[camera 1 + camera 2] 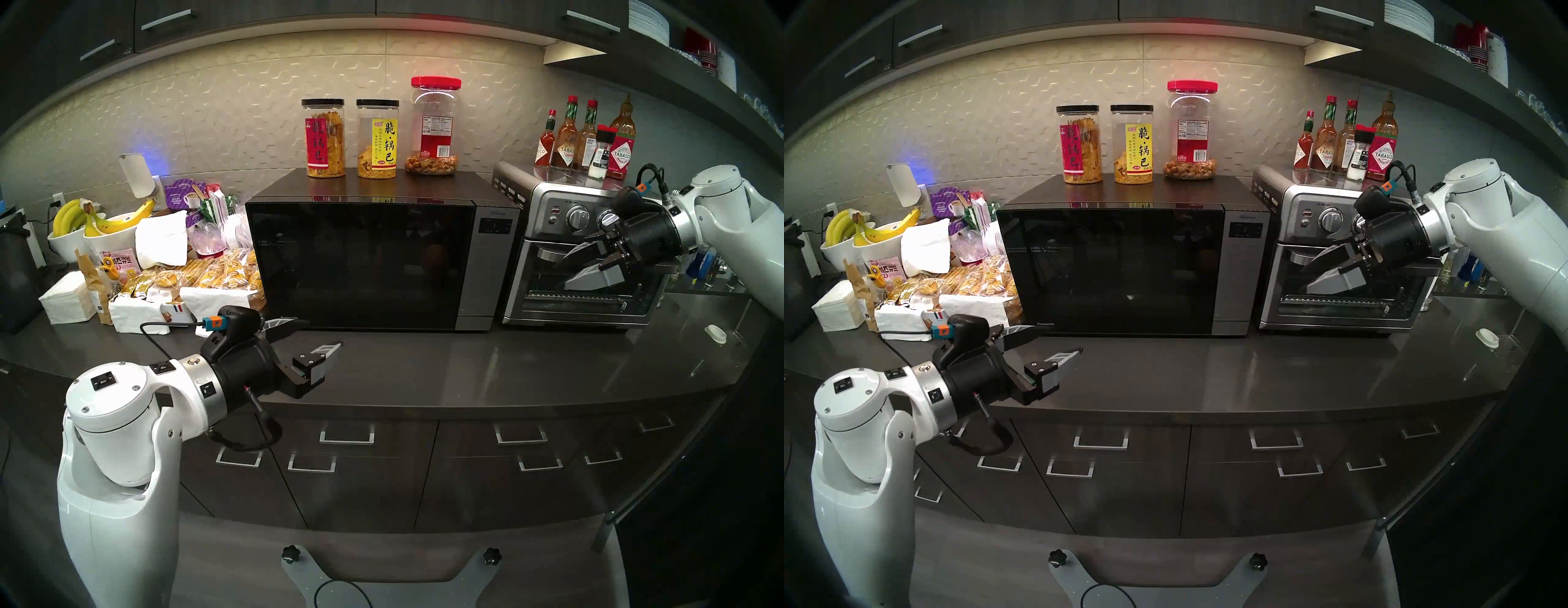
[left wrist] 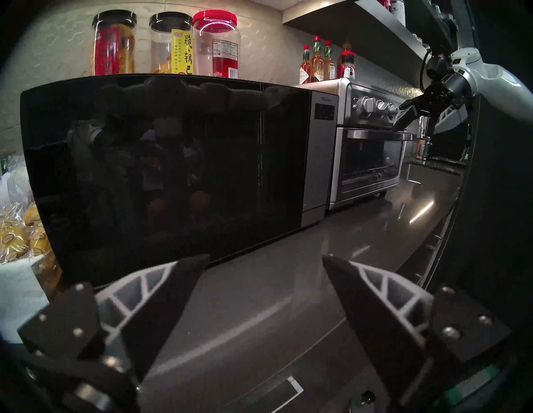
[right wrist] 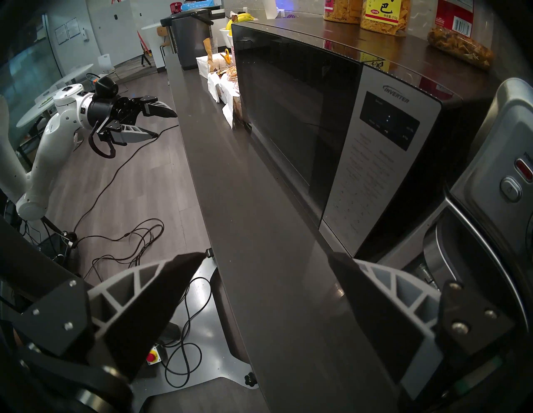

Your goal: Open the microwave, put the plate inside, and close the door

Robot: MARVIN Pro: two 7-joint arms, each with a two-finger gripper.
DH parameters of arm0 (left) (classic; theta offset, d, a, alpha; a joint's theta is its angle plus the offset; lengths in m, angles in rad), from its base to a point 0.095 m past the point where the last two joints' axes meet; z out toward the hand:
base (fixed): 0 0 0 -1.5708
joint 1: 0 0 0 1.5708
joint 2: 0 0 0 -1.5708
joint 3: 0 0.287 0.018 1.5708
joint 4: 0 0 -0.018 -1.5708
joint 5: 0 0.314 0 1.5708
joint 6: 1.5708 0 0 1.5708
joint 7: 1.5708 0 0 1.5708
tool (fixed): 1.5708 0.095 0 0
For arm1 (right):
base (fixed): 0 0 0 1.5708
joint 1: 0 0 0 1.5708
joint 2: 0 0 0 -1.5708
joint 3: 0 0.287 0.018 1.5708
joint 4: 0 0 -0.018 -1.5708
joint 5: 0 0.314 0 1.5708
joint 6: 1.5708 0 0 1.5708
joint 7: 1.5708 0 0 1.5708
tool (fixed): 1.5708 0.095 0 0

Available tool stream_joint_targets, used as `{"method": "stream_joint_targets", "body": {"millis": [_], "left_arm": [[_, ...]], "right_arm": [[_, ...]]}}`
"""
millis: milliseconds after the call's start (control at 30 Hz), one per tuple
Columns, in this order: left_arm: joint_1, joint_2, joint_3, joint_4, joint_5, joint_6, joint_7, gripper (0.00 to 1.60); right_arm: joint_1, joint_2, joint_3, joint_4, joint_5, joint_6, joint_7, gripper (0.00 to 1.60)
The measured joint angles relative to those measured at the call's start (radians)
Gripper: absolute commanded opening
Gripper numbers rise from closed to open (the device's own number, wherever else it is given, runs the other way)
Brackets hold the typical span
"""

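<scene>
Glossy black glass, shut flush: the door (image 1: 359,265) of the microwave (image 1: 488,263), central on the dark countertop (image 1: 466,373), "Panasonic" small along the bottom edge, "INVERTER" legible on the grey control strip (image 3: 383,161). Plate nowhere to be made out; interior hidden behind dark, reflective glass. On top, three clear jars: red-labelled jar (image 1: 322,138) and yellow-labelled jar (image 1: 377,138) with Chinese characters, plus red-lidded jar (image 1: 435,125) showing a nutrition panel. Just right, brushed-steel toaster oven (image 1: 581,254) with round knobs; "TABASCO" readable on the sauce bottles (image 1: 587,140) above. Left of the microwave, crinkly wrapped pastries (image 1: 220,276), bananas (image 1: 97,216) in white bowls, text too small to read. Left gripper (image 1: 316,337) low before the door's bottom left corner, fingers spread wide, grasping nothing. Right gripper (image 1: 568,271) in front of the toaster oven, likewise spread and empty.
</scene>
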Motion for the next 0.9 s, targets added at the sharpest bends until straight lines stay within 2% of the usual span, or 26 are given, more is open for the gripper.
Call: {"method": "stream_joint_targets", "body": {"millis": [200, 400, 900], "left_arm": [[0.075, -0.027, -0.061, -0.003, -0.027, -0.108, -0.04, 1.6], [0.12, -0.05, -0.092, -0.004, -0.049, -0.174, -0.067, 1.6], [0.152, -0.083, -0.126, -0.005, -0.093, -0.192, -0.109, 1.6]], "right_arm": [[0.001, 0.0, -0.001, 0.003, -0.001, 0.0, 0.0, 1.6], [0.002, 0.0, -0.002, 0.008, -0.002, 0.0, 0.0, 1.6], [0.005, 0.0, -0.006, 0.013, -0.002, -0.001, 0.001, 1.6]]}}
